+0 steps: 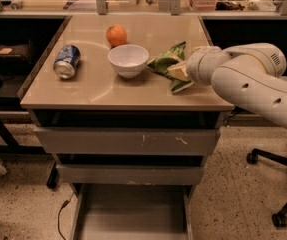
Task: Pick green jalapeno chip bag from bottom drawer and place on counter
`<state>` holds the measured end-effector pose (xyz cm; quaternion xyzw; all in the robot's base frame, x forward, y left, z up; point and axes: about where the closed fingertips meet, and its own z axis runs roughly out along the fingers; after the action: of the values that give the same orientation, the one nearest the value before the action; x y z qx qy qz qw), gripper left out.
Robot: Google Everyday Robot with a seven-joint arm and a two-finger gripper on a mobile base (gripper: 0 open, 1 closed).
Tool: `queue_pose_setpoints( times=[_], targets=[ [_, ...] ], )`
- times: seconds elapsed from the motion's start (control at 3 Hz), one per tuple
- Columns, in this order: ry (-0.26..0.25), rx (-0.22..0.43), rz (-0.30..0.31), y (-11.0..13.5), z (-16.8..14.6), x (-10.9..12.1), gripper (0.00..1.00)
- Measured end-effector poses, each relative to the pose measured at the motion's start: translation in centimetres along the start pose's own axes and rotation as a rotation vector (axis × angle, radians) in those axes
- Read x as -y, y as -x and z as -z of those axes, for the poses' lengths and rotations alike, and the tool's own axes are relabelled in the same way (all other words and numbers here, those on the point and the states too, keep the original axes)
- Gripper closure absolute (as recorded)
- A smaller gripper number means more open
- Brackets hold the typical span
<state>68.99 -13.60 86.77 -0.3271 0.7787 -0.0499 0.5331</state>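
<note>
Counter [98,86] of the grey drawer cabinet, centre of frame. The green jalapeno chip bag [164,61] lies on the counter's right half, just right of a white bowl [128,60]. The white arm [253,84] enters from the right edge of the frame. Its gripper [179,73] is at the bag's right side, and its state cannot be told. An orange [116,35] sits behind the bowl, and a blue soda can [66,61] lies on its side at left. The bottom drawer [130,214] stands pulled out at lower centre.
</note>
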Motion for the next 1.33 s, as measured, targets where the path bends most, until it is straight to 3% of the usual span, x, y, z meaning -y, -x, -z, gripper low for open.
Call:
queue_pose_setpoints(
  times=[0.33, 0.67, 1.0, 1.33],
  targets=[
    [0.0, 0.0, 0.0, 0.0, 0.0, 0.0, 0.0],
    [0.0, 0.0, 0.0, 0.0, 0.0, 0.0, 0.0],
    [-0.007, 0.007, 0.005, 1.7, 0.6, 0.3, 0.0],
    [-0.083, 0.025, 0.066, 7.7, 4.3, 3.8, 0.0]
  ],
)
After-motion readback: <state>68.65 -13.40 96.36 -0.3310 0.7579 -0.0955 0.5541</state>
